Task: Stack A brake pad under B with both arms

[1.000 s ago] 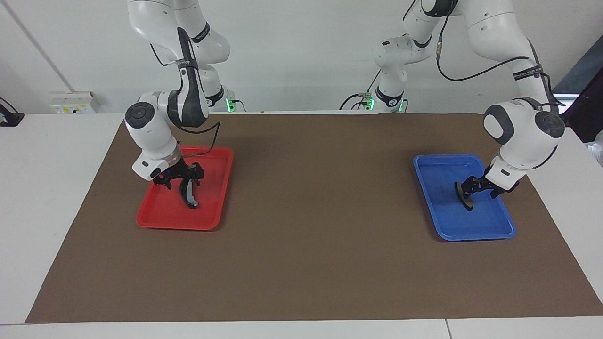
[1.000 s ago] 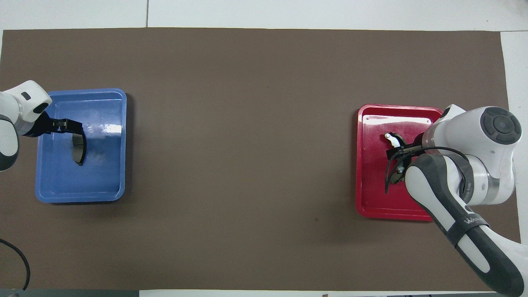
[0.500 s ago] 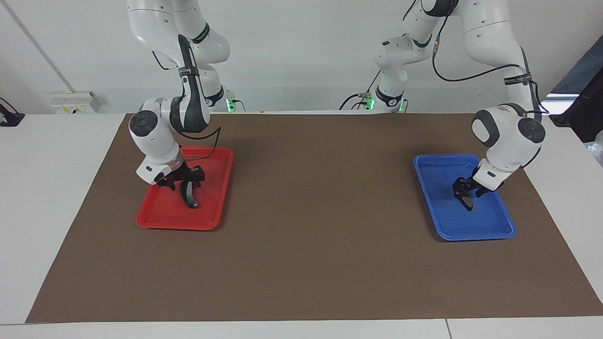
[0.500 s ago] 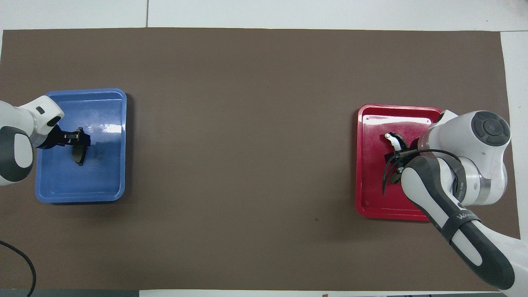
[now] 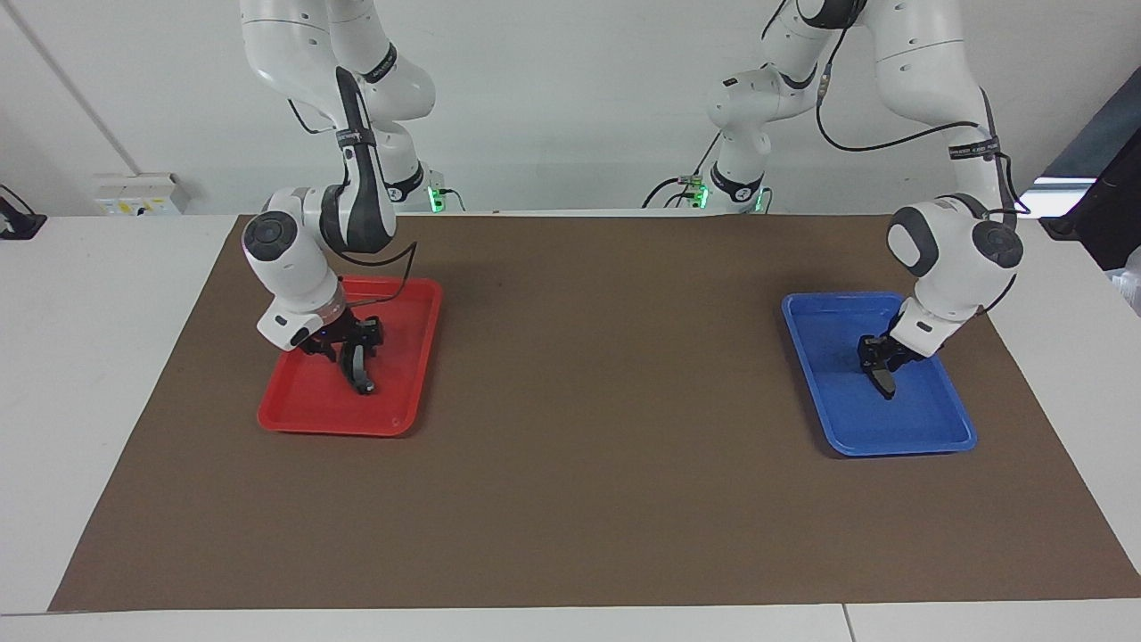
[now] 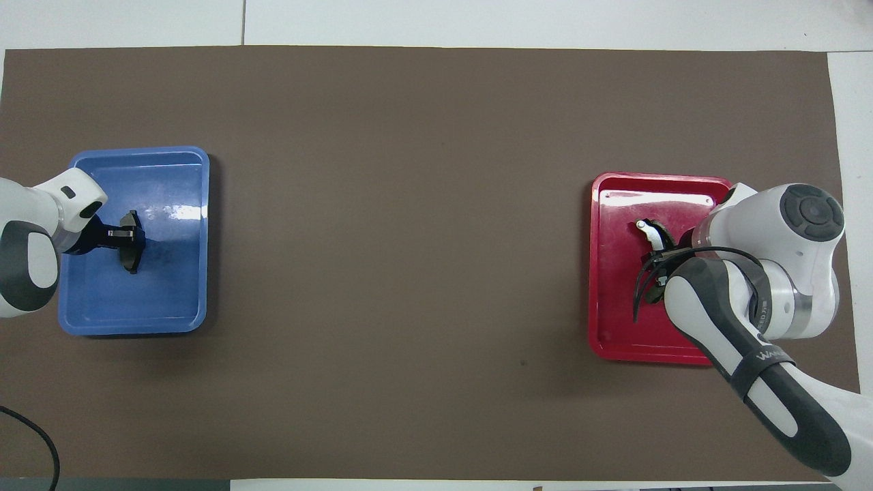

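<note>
The short dark A brake pad (image 5: 883,381) lies in the blue tray (image 5: 927,428) at the left arm's end. It also shows in the overhead view (image 6: 130,260). My left gripper (image 5: 877,355) (image 6: 128,234) is down in that tray with its fingers closed in on the pad. B (image 5: 360,372), the long crescent pad with a grey strip, lies in the red tray (image 5: 307,412). My right gripper (image 5: 355,346) is down on B with its fingers starting to close around it. In the overhead view the right arm hides most of B, and only one light end (image 6: 650,231) shows.
A brown mat (image 5: 606,446) covers the table between the two trays. The red tray (image 6: 617,334) and the blue tray (image 6: 170,307) sit at opposite ends of it. A black cable (image 6: 27,429) lies at the mat's corner near the left arm.
Both arms have come down into their trays. Each gripper's fingers, spread wide a second ago, have started to close in on the pad under it. The pads have stayed in the trays.
</note>
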Available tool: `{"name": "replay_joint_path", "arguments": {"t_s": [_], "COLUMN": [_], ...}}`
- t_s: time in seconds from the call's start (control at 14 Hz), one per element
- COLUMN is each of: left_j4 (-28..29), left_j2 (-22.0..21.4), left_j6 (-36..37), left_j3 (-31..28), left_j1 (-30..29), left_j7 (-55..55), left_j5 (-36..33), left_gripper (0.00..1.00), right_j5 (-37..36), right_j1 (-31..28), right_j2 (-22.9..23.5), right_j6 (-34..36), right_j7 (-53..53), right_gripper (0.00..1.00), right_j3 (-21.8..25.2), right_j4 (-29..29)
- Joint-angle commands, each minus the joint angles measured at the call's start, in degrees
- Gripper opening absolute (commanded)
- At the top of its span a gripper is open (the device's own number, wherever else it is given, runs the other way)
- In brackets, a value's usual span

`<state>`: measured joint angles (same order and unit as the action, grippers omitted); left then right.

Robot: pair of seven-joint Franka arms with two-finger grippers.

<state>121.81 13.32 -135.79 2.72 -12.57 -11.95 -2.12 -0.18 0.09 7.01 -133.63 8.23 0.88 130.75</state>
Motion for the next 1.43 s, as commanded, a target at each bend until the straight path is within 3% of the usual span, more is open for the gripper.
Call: {"name": "replay_joint_path", "arguments": {"t_s": [0.0, 0.14, 0.29, 0.57, 0.93, 1.14, 1.36], "left_j4": [3.34, 2.90, 2.55, -3.76, -9.48, -9.58, -9.40], "left_j2": [-2.07, -2.07, -2.16, -2.86, -3.83, -3.74, -2.52], "left_j6": [-3.34, -2.82, -2.64, 5.34, 14.13, 13.45, 9.69], "left_j3": [0.18, 0.18, 0.18, 0.35, 0.26, 0.44, 0.44], "left_j1": [-0.62, -0.18, 0.44, 2.36, 11.32, 20.36, 31.43], "left_j7": [0.26, 1.04, 2.10, 3.77, 13.60, 24.74, 38.98], "left_j5": [0.45, 0.45, 0.45, 0.45, 0.45, 0.45, 0.45], "left_gripper": [0.50, 0.29, 0.17, 0.16, 0.16, 0.16, 0.16], "right_j5": [0.01, 0.01, 0.01, -0.08, 0.00, 0.09, 0.18], "right_j1": [-0.70, -0.70, -0.79, -0.27, 0.79, 1.15, 1.32], "right_j2": [0.11, 0.11, 0.11, -0.24, -1.21, -0.86, -0.77], "right_j6": [-0.85, -0.58, -0.06, 8.79, 25.23, 36.22, 36.95], "right_j7": [-0.67, -0.67, -0.67, -0.59, -0.67, -0.85, -1.03], "right_gripper": [0.48, 0.30, 0.13, 0.06, 0.03, 0.03, 0.03], "right_j3": [-0.36, -0.36, -0.36, -0.36, -0.53, -1.15, -1.41], "right_j4": [0.39, 0.30, -0.14, -7.85, -19.81, -28.33, -29.41]}}
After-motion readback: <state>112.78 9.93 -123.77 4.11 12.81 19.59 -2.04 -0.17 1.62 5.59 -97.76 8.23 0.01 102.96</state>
